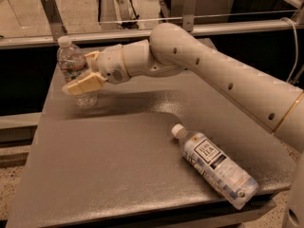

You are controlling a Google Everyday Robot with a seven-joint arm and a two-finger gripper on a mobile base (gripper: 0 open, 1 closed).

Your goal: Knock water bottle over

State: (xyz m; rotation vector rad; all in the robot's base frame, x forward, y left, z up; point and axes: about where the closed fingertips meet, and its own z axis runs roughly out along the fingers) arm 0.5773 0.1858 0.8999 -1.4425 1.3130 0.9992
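The gripper [80,74] is open at the table's [118,175] far left corner. Its lower finger [84,84] lies across the front of the water bottle [70,61], holding nothing. The bottle stands roughly upright, long axis vertical, cap up. A larger bottle [216,167] lies on its side well apart, near the front right.

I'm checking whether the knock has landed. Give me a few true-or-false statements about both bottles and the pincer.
1. The small clear ribbed water bottle with a white cap stands on its base. True.
2. The larger clear bottle with a white-and-blue label stands upright. False: it lies on its side near the grey table's front right.
3. The open pincer is at the small bottle, one finger across its front. True.
4. The pincer touches the larger bottle. False: they are well apart.
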